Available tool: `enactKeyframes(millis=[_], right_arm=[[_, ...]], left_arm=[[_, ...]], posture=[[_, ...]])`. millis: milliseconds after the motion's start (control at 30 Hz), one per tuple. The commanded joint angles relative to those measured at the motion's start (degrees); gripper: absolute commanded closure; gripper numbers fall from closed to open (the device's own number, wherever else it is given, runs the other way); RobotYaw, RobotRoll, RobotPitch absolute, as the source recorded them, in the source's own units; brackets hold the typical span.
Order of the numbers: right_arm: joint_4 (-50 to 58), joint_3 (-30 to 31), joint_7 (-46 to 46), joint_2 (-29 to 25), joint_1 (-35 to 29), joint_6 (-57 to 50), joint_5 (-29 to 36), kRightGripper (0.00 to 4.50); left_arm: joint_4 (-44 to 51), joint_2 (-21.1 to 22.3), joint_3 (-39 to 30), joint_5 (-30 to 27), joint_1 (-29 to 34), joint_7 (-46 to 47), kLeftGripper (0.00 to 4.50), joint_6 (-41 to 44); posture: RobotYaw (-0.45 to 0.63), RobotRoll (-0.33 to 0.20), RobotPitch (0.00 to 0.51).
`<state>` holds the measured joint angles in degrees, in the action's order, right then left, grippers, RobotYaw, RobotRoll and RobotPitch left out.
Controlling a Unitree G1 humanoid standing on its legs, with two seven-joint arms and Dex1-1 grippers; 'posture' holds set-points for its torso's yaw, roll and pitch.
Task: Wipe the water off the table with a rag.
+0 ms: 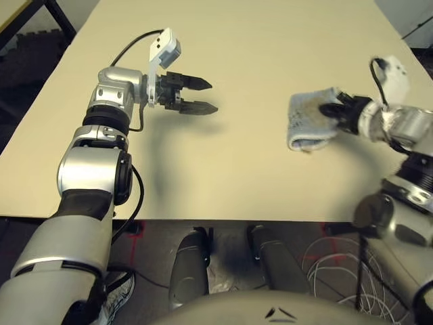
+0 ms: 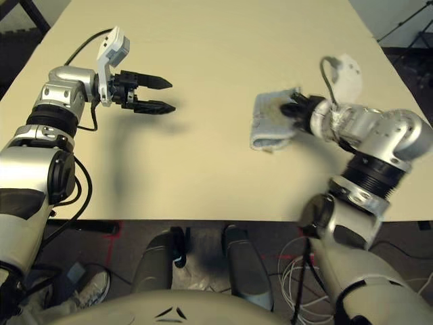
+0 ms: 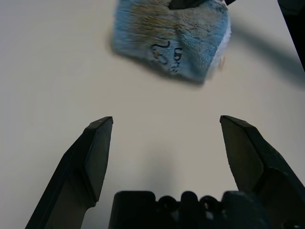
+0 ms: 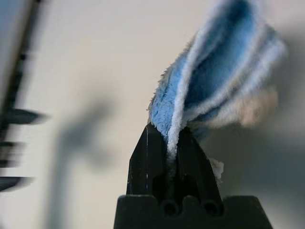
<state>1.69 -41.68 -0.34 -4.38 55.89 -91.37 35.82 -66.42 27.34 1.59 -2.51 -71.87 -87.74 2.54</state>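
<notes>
The right gripper (image 4: pixel 174 131) pinches the blue rag (image 4: pixel 214 71) over the table (image 1: pixel 223 183). The left gripper's (image 3: pixel 167 117) fingers spread apart, empty

Light blue on rag (image 3: pixel 167 31), w/ brownish staining across middle; white along trim (image 3: pixel 220 50); dk lettering-like print (image 3: pixel 168 56). Plain pale beige on surface (image 1: pixel 223 166). Solid blk on L pincer (image 1: pixel 215 98) & R pincer (image 4: pixel 164 126). Silver w/ blk joints on L arm (image 1: pixel 91 166), same on R arm (image 2: pixel 389 139). Dk grey-brown on floor (image 1: pixel 155 247), w/ red lines (image 1: pixel 133 244) & whitish cables (image 2: pixel 294 284).
</notes>
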Motion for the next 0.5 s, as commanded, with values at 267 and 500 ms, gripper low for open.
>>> enactKeyframes(millis=[267, 500], right_arm=[[-2.59, 1.76, 9.95, 3.14, -6.56, -1.13, 9.15, 4.5], [-10.9, 0.66, 7.32, -11.52, -12.33, -1.12, 5.14, 4.5]], left_arm=[[-0.65, 0.97, 0.38, 0.64, -0.52, -0.1, 0.0, -0.06], [-0.18, 1.87, 0.27, 0.5, 0.6, -0.2, 0.0, 0.4]], posture=[[-0.07, 0.0, 0.172], [-0.07, 0.0, 0.182]])
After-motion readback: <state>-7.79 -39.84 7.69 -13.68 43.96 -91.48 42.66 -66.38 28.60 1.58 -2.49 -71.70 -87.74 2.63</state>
